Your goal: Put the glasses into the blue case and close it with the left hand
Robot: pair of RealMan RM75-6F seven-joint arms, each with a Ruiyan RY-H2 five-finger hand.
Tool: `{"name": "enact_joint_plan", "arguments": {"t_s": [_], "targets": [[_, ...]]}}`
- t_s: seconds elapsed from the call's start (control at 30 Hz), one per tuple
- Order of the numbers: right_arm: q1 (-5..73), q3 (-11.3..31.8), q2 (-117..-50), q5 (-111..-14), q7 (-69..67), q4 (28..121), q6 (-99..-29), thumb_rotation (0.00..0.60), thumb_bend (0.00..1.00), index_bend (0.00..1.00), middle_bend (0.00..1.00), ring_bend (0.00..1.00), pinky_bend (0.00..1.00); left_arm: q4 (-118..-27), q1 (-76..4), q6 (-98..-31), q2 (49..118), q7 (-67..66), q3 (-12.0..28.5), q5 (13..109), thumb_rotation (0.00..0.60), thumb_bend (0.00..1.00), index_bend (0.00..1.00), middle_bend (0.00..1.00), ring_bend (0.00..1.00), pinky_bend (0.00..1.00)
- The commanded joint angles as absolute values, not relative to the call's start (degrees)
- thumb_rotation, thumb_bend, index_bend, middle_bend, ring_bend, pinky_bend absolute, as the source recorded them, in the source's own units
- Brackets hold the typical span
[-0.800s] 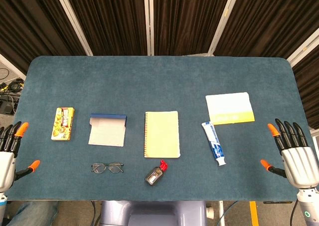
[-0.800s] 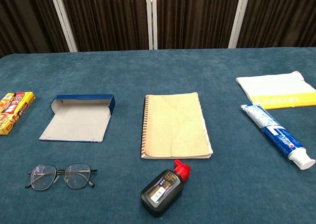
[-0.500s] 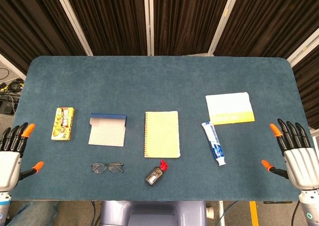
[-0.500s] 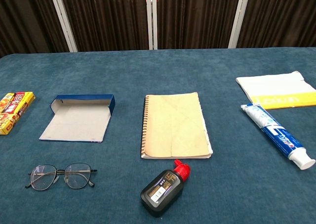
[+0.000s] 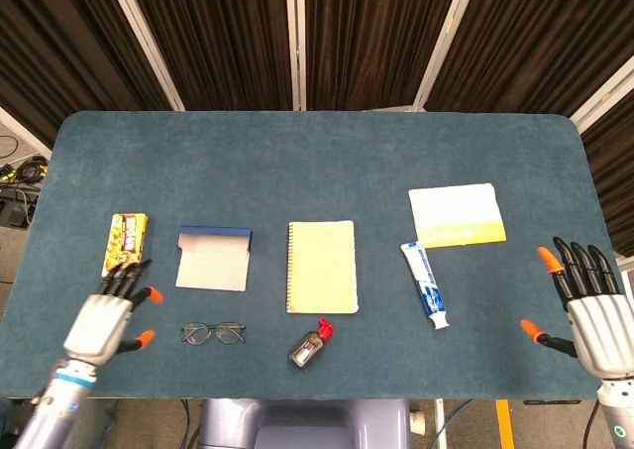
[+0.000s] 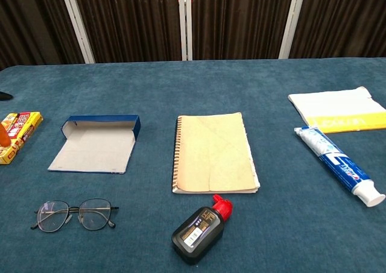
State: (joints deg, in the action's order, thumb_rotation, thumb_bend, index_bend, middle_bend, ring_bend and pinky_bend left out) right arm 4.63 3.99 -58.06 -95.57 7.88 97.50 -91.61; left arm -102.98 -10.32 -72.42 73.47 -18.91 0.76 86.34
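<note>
Thin black-framed glasses (image 5: 213,333) (image 6: 75,215) lie folded near the table's front edge. Just behind them the blue case (image 5: 214,260) (image 6: 96,143) lies open, its pale lining facing up and its blue wall at the far side. My left hand (image 5: 107,317) hovers to the left of the glasses, fingers spread, holding nothing; only two fingertips (image 6: 3,135) of it show at the chest view's left edge. My right hand (image 5: 592,309) stays at the table's right edge, fingers spread and empty.
A yellow snack box (image 5: 125,243) lies left of the case. A yellow notebook (image 5: 322,266), a black ink bottle with a red cap (image 5: 309,345), a toothpaste tube (image 5: 425,284) and a white-and-yellow cloth (image 5: 456,214) sit to the right.
My left hand has moved in from the table's left edge toward the glasses. The right hand has hardly moved. No object has shifted.
</note>
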Motion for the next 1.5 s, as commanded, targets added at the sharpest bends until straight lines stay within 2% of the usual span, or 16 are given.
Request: {"name": "enact_joint_plan", "arguments": {"t_s": [0.03, 0.27, 0.53, 1.5], "targets": [[4.68, 3.86, -57.95, -95.59, 7.54, 97.69, -91.37, 0.6, 0.0, 0.0, 0.0, 0.0, 0.0, -103.36, -12.76, -68.48, 79.57, -24.63, 1.69, 80.44, 0.6, 0.33, 0.47, 0.0, 0.0, 0.0], [4.91, 3.99, -57.63, -95.03, 6.44, 97.56, -90.82, 0.6, 0.0, 0.0, 0.0, 0.0, 0.0, -101.86, -14.22, -67.07, 85.82, -31.31, 2.45, 73.85, 0.6, 0.37, 0.48, 0.0, 0.0, 0.0], [4.97, 3.71, -57.48, -95.39, 6.17, 97.72, -90.58, 0.6, 0.0, 0.0, 0.0, 0.0, 0.0, -101.09, -15.38, -66.62, 89.19, -33.75, 2.56, 70.62, 0.6, 0.38, 0.48, 0.0, 0.0, 0.0], [5.02, 3.67, -56.98, -95.17, 4.9, 97.76, -90.46, 0.6, 0.0, 0.0, 0.0, 0.0, 0.0, -97.58, -18.18, -67.14, 93.62, -34.68, 0.98, 65.83, 0.6, 0.44, 0.49, 0.0, 0.0, 0.0]]}}
